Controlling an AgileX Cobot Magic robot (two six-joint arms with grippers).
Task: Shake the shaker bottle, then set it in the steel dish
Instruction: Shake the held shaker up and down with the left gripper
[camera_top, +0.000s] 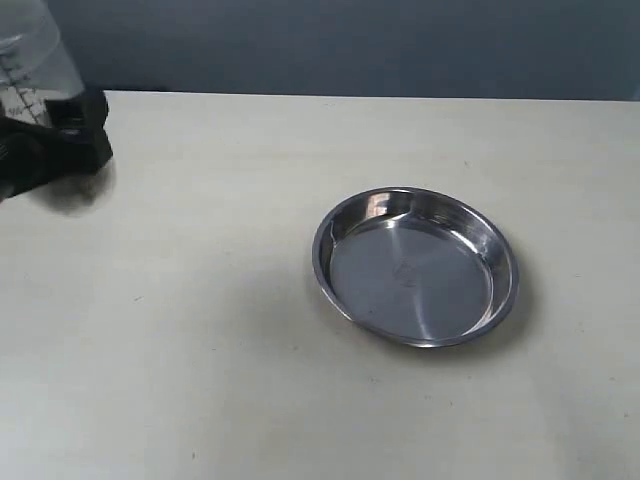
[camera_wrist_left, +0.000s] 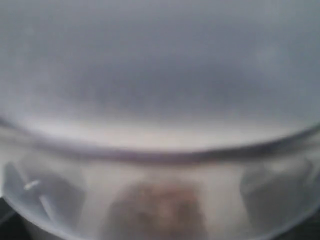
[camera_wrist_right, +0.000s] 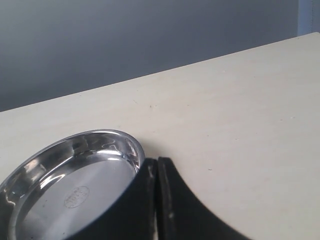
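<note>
**Bottle held far left of the dish, with a long carry ahead**

Well to the left of the steel dish, at the edge of the exterior view, the left hand has its jaws spread wide around the shaker bottle. The bottle appears to be off the worktop, though the frame crops both, so I cannot judge how firm the grip is.

That is the first risk: smooth plastic may slip in a hard shake, or the cap may loosen and spill. The second comes at the dish. If the bottle lands on the sloped rim and not the flat floor, it would likely tip and roll out.

Only the exterior view shows the gap between bottle and dish. Only the blurred left wrist view shows the brown pellets inside. Only the right wrist view shows the right hand, which is near the dish with its jaws pressed together and empty.
</note>
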